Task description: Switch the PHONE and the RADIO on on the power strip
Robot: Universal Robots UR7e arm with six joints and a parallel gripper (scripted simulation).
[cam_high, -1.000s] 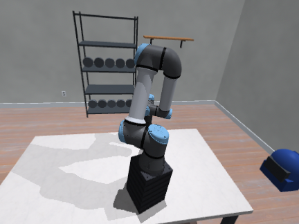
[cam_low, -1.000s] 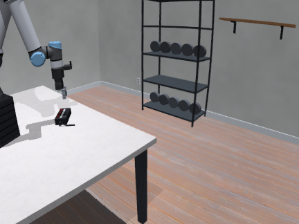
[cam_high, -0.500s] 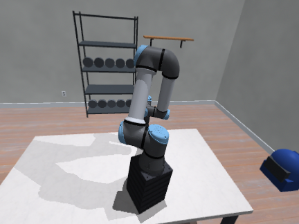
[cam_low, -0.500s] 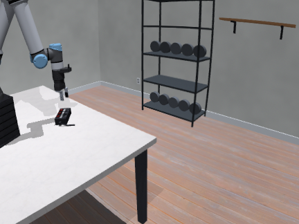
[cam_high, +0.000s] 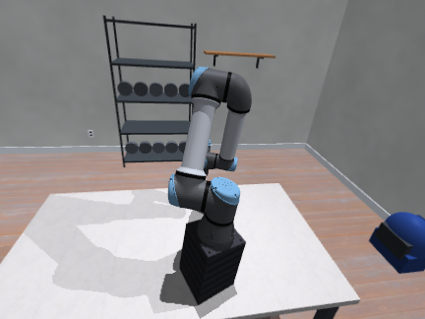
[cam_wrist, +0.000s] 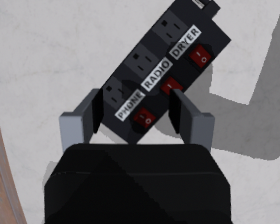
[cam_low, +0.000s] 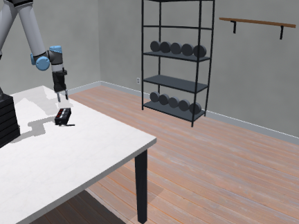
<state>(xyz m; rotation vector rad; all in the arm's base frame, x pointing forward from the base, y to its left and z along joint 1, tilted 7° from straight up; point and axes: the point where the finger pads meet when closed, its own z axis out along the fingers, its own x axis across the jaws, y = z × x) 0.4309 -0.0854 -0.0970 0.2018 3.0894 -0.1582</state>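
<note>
A black power strip (cam_low: 63,116) (cam_wrist: 164,78) lies flat on the white table (cam_low: 86,140), the right way up. In the wrist view it runs diagonally, with three red rocker switches beside white labels: PHONE (cam_wrist: 144,117), RADIO (cam_wrist: 171,86) and DRYER (cam_wrist: 200,55). Its cable leaves at the top right. My gripper (cam_wrist: 136,102) (cam_low: 62,97) is open and empty. It hangs a little above the strip's PHONE end, the fingers on either side of that end. The strip is hidden behind the arm in the top view.
The arm's black base block (cam_high: 212,261) stands on the table (cam_high: 295,254). A metal shelf rack (cam_low: 178,54) with dark cylinders and a wall shelf (cam_low: 257,22) stand off the table. A blue object (cam_high: 400,241) lies on the floor to the right.
</note>
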